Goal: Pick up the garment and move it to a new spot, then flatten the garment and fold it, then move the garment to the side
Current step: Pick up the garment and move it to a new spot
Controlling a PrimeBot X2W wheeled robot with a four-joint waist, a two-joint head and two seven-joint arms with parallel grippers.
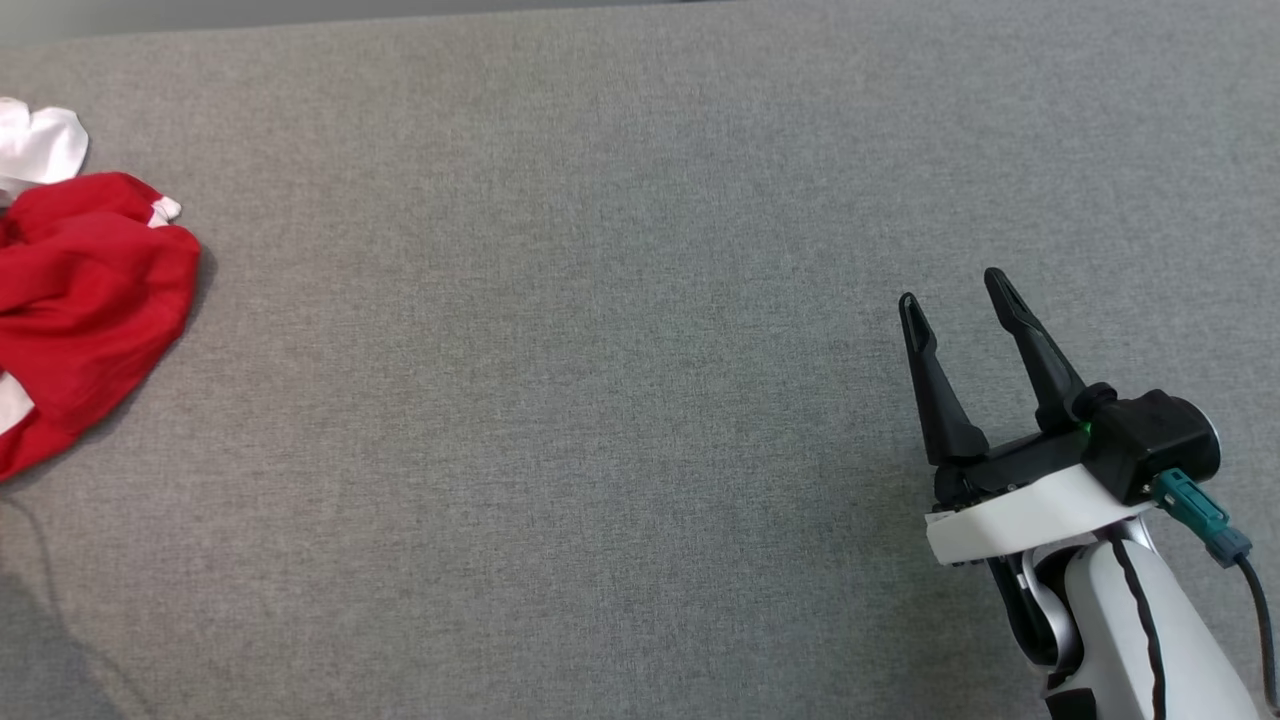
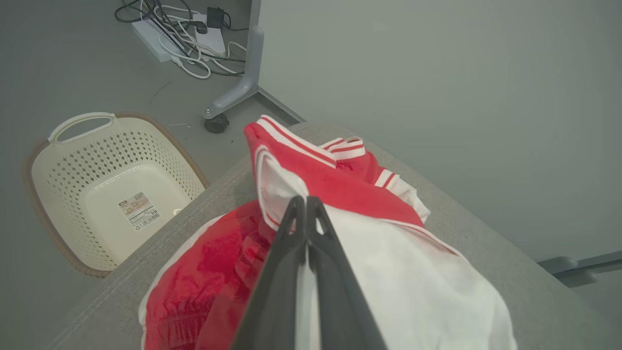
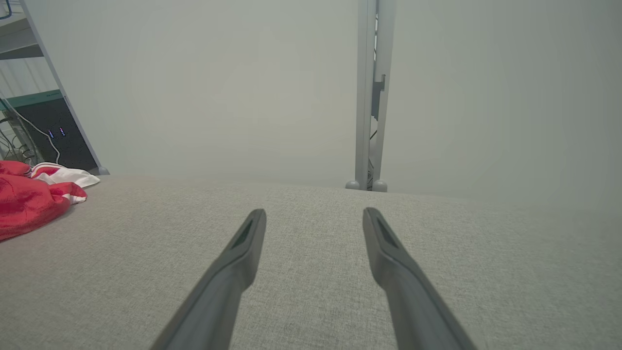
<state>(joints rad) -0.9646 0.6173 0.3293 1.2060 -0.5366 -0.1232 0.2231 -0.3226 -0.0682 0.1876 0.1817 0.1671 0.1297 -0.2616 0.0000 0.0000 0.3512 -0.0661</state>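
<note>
The garment [image 1: 90,300] is a red and white crumpled heap at the far left edge of the grey table [image 1: 600,350]. In the left wrist view my left gripper [image 2: 306,199] has its two dark fingers pressed together over the garment [image 2: 413,282], with a strip of white cloth pinched between them near a red-striped hem. My right gripper [image 1: 955,295] hovers over bare table at the lower right, open, with nothing between its fingers. The right wrist view has the garment [image 3: 24,204] far off to the left of the open right gripper [image 3: 313,214].
A cream perforated basket [image 2: 121,194] stands on the floor just past the table corner beside the garment. A power strip with tangled cables [image 2: 180,34] and a grey wheeled leg [image 2: 243,82] lie beyond it. A grey post [image 3: 371,97] rises behind the table's far edge.
</note>
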